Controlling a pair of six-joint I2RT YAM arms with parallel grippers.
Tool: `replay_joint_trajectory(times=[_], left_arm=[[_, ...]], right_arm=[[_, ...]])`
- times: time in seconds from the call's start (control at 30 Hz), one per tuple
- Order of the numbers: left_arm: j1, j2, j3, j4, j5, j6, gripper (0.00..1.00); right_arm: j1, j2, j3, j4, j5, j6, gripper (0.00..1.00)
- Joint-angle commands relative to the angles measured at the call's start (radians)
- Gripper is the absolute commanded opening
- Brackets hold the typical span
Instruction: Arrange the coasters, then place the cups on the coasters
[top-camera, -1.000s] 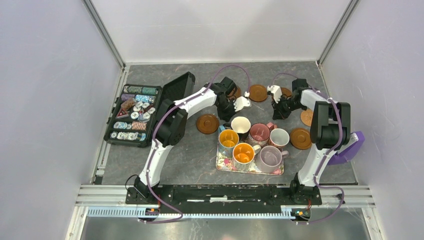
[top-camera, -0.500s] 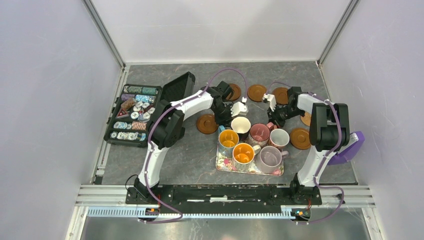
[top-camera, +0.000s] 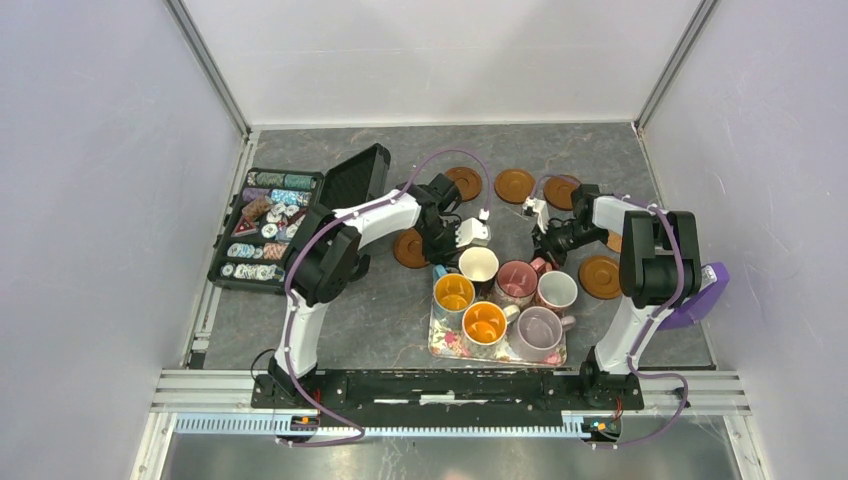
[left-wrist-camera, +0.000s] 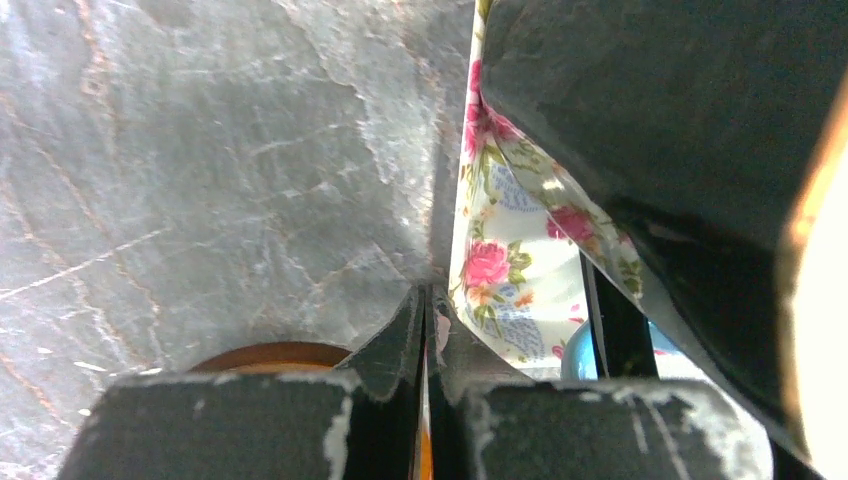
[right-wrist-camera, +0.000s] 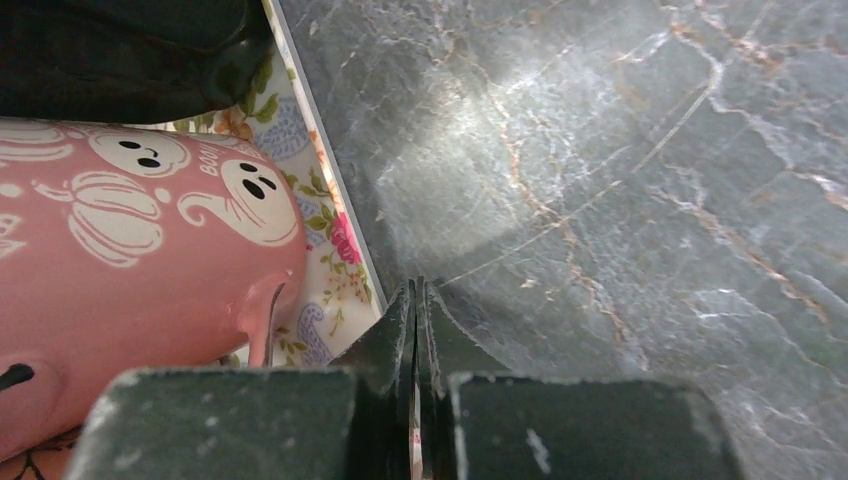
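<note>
Pink cup (right-wrist-camera: 130, 290) on the floral tray (right-wrist-camera: 322, 255) reads "BOO" beside white ghosts.

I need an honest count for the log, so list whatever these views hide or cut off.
Top view: one brown coaster is half covered by the left arm.
Left wrist view: the black cup is blurred, cut off by the right edge.
Right wrist view: the pink cup runs off the left edge.
Top view: the poker chips are too small to count.

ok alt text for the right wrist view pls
The right gripper, shut, pushing against the rim of a floral tray, bottom centre. A pink mug with ghosts and pumpkins sits on it at left; grey marbled table fills the right.
</note>
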Motion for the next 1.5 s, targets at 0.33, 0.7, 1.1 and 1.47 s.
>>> replay_joint_trajectory(times=[0.33, 0.7, 1.1, 1.47], left_arm=[[-0.037, -0.083, -0.046, -0.050, 0.032, -0.036, 0.07], [0.031, -0.062, 0.244, -0.095, -0.163, -0.234, 0.49], [0.126, -0.114, 0.130, -0.136, -0.311, -0.217, 0.79], [0.129, -0.104, 0.040, -0.091, -0.381, -0.165, 0.80]], right_arm=[[0.064, 0.047, -0.046, -0.078, 0.148, -0.019, 0.01], [-0.025, 0.002, 0.273, -0.048, 0.142, 0.124, 0.39], [-0.171, -0.141, 0.167, -0.006, 0.490, 0.070, 0.58], [-0.216, -0.116, 0.145, -0.092, 0.638, -0.072, 0.64]])
